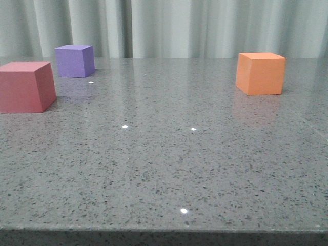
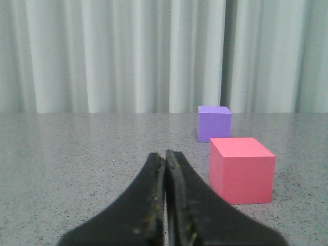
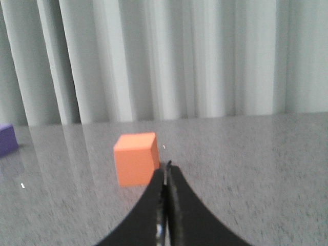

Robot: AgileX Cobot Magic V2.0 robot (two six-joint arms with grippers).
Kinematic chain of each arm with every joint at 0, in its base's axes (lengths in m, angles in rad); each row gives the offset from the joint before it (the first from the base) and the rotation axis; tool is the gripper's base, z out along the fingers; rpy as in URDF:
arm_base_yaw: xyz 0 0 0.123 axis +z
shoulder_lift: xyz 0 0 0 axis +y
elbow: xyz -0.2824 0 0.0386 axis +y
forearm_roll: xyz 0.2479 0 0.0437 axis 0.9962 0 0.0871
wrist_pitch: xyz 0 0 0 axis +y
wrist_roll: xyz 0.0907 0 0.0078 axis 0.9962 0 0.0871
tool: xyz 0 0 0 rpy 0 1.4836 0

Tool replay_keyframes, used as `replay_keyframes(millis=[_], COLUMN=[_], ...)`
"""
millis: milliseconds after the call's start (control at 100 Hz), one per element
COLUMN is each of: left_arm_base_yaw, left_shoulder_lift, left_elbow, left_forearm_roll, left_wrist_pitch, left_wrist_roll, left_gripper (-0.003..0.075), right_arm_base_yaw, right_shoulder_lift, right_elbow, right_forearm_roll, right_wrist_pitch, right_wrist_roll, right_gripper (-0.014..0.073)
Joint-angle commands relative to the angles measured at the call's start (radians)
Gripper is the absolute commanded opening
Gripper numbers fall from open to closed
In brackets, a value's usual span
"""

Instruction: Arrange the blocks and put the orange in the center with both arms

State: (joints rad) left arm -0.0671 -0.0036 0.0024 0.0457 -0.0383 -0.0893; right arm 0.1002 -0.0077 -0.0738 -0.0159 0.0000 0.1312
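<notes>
Speckled grey desk [image 1: 169, 174] fills the foreground of the front view, and nothing lies on its near part; neither arm is seen from that camera. Further back, the red-pink cube [image 1: 26, 86] sits at the far left with the purple cube [image 1: 75, 60] just behind it and a little to its right, apart from it, while the orange cube [image 1: 260, 73] stands alone well over on the right side. The task is judged to be at its very start: no block has been gripped, no row has been formed, and the orange cube has not yet been brought between the other two. In the left wrist view the left gripper [image 2: 165, 154] is shown with its fingers pressed together and nothing between them, the red-pink and purple cubes lying ahead of it. In the right wrist view the right gripper [image 3: 166, 169] is likewise closed and empty, with the orange cube just beyond its tips. All three cubes are plain-faced, and no brand, label or writing can be read anywhere.
</notes>
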Motion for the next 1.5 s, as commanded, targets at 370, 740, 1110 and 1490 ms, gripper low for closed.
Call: replay_keyframes(millis=[370, 740, 1110, 1490], left_arm_base_yaw=[0.002, 0.002, 0.002, 0.002], left_shoulder_lift=[-0.037, -0.037, -0.037, -0.037], left_elbow=[0.042, 0.042, 0.042, 0.042], left_forearm_roll=[-0.007, -0.007, -0.007, -0.007], left_wrist_pitch=[-0.082, -0.082, -0.082, -0.082], left_wrist_roll=[-0.003, -0.003, -0.003, -0.003], left_gripper=[-0.0020, -0.0020, -0.0020, -0.0020], right_arm_base_yaw=[-0.007, -0.007, -0.007, -0.007], right_shoulder_lift=[0.501, 0.812, 0.891, 0.903], right_elbow=[-0.646, -0.846, -0.846, -0.853], right_forearm_roll=[0.016, 0.030, 0.030, 0.059], right_wrist_pitch=[0.483, 0.708, 0.784, 0.776], right_wrist_roll=[-0.007, -0.007, -0.007, -0.007], right_gripper=[-0.0069, -0.0069, 0.0388, 0.0644])
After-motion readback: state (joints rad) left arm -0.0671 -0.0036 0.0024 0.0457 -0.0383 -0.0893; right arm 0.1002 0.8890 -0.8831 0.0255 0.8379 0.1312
